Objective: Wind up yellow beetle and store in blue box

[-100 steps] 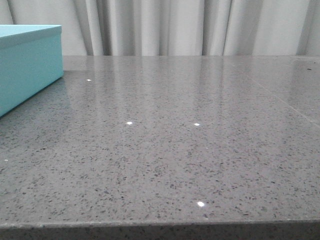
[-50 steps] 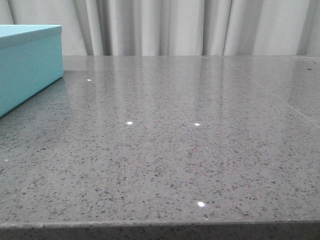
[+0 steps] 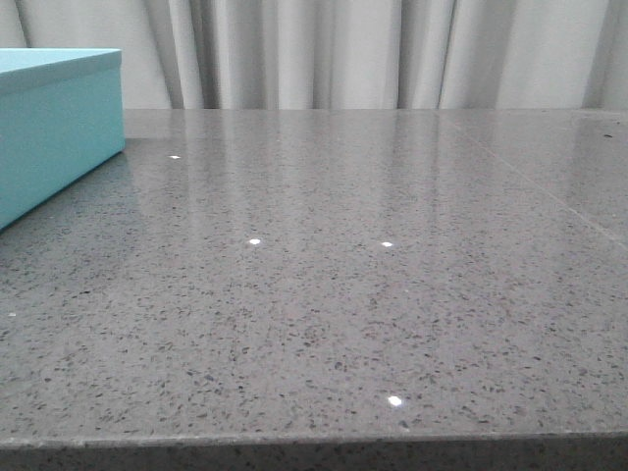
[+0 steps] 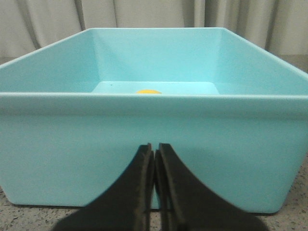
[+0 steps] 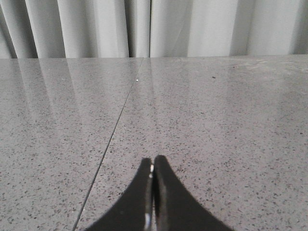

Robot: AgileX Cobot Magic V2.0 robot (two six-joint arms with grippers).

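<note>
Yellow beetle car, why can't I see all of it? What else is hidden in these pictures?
- Yellow beetle: left wrist view shows only a yellow sliver; the blue box near wall hides the rest.
- Blue box: front view's left edge cuts it off; its inside is unseen.
- Left gripper and right gripper: absent from the front view.

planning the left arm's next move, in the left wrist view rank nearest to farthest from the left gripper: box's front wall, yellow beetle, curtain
1. The blue box's front wall, right ahead of the shut left gripper.
2. The yellow beetle, inside the box on its floor, only its top showing over the rim.
3. The curtain, behind the box's far wall.
</note>
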